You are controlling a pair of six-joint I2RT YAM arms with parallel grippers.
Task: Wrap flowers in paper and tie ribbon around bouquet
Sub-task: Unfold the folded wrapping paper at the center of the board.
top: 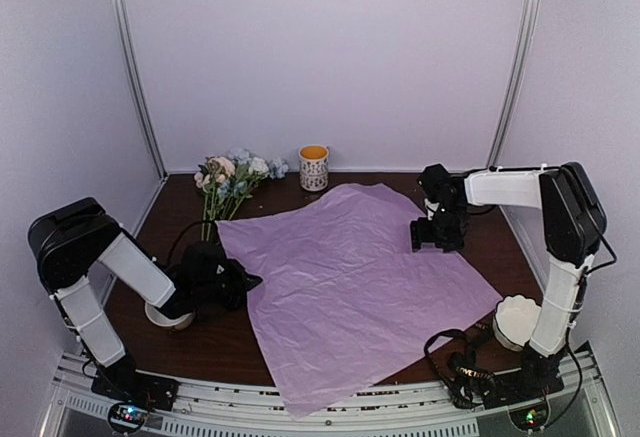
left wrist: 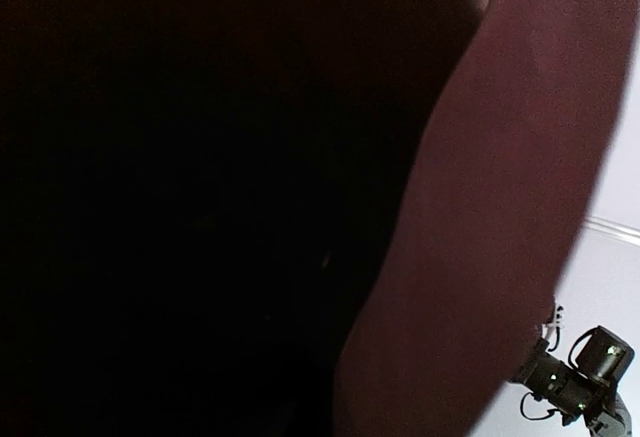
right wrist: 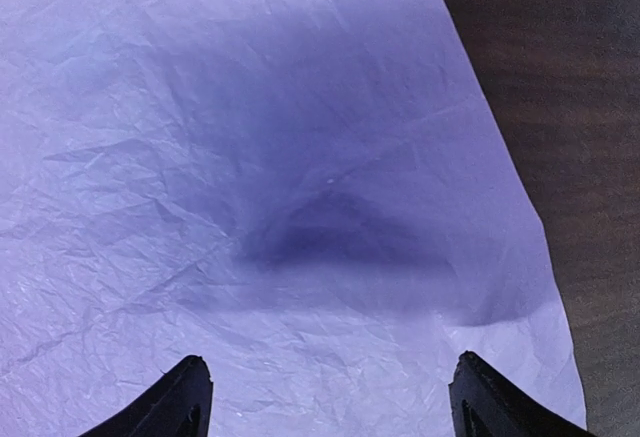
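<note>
From the top view you get the whole layout. The paper (top: 350,287) lies spread open across the middle of the frame on the dark table (top: 230,347), lilac face up, and its lowest corner reaches past the table's front edge. The flowers (top: 232,179) lie in the upper left by the back wall, just off the paper's upper left edge, blooms toward the wall. A patterned mug (top: 313,168) stands to their right.

The right wrist view gives you what the top view cannot: the paper (right wrist: 250,157) is finely creased and crinkled, with a dark shadow across its centre. Its edge runs down the right side of the frame against bare table (right wrist: 570,107).

The left wrist view is almost all black. It shows only a dim reddish-brown band and a strip of pale wall on the right, with part of the other arm in the lower corner.

Your right gripper (right wrist: 335,402) has its fingers spread wide with nothing between them, hanging over the paper. In the top view it (top: 432,239) sits at the sheet's upper right edge. Your left gripper (top: 232,282) is low at the paper's left edge with its jaws closed. You cannot tell whether it pinches the sheet.
</note>
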